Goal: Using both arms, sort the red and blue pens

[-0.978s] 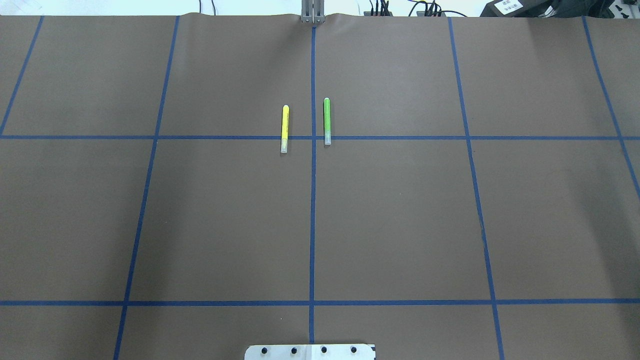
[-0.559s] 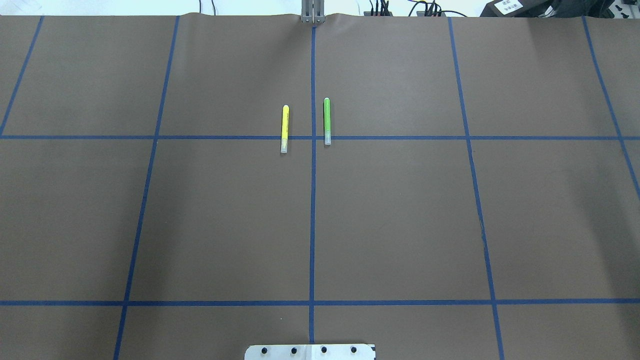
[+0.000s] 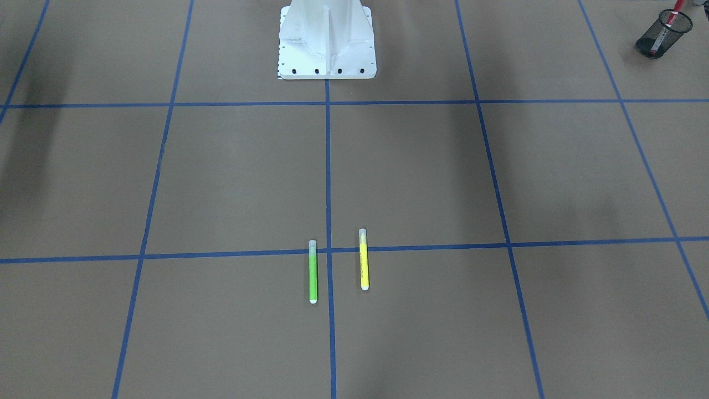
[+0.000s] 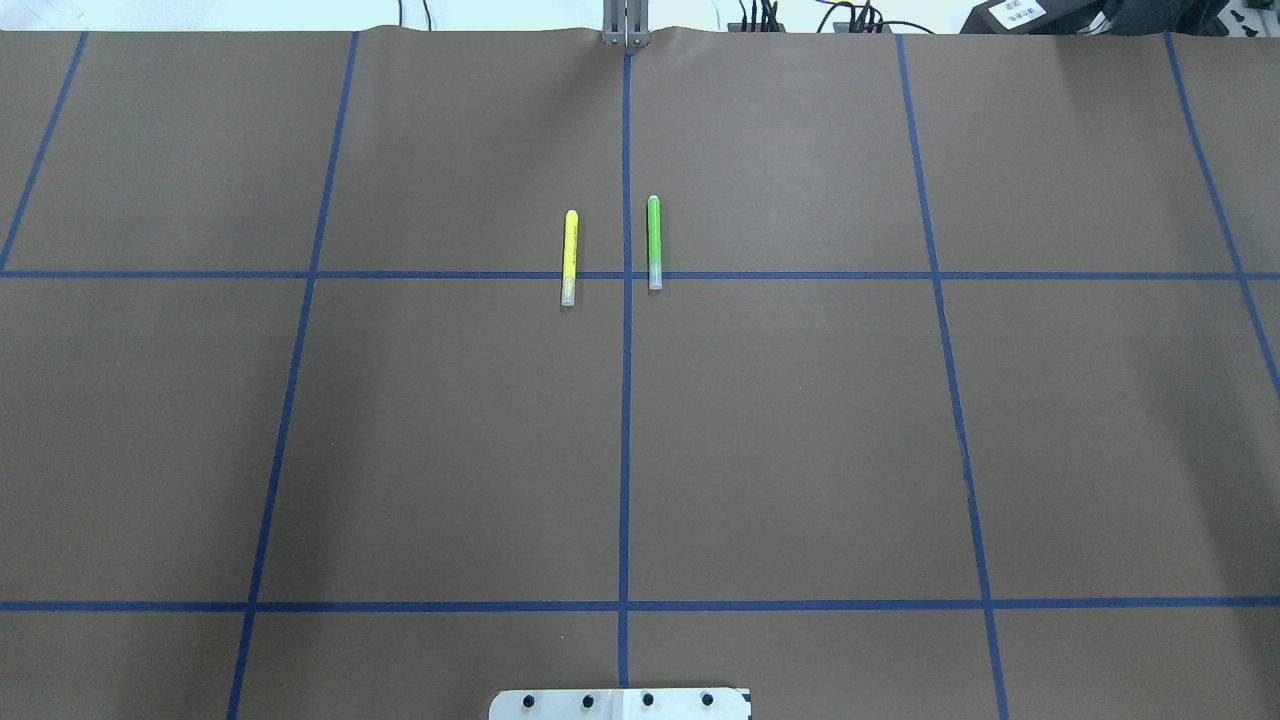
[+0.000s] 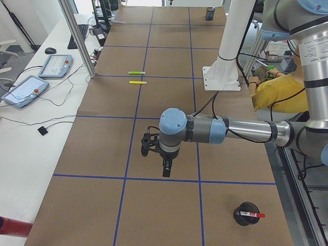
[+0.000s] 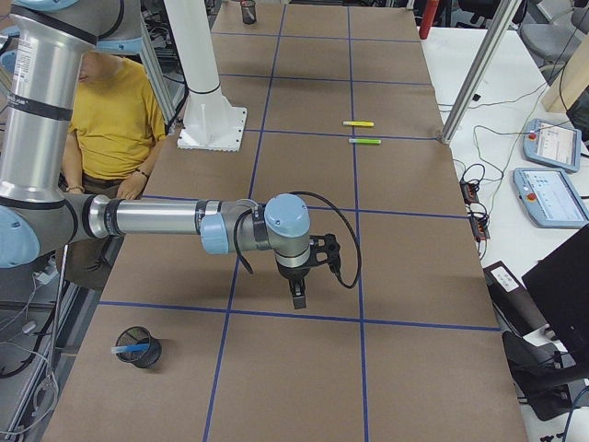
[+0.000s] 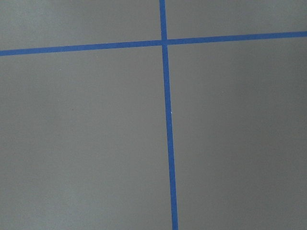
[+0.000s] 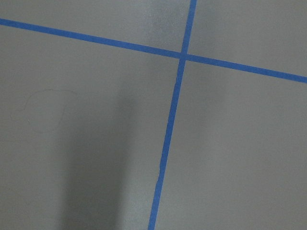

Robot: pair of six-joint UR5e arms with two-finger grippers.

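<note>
The red pen stands in a black mesh cup at the table's corner on my left side; the exterior left view shows the red pen sticking out of its cup. The blue pen sits in another black cup near my right arm. My left gripper points down over bare paper, a short way from the red pen's cup. My right gripper hangs likewise over a tape line. Only side views show them, so I cannot tell whether they are open or shut. Both wrist views show only brown paper and blue tape.
A yellow marker and a green marker lie side by side at the table's middle, across a tape line. The white pedestal stands at my base. A person in a yellow shirt sits behind the table edge.
</note>
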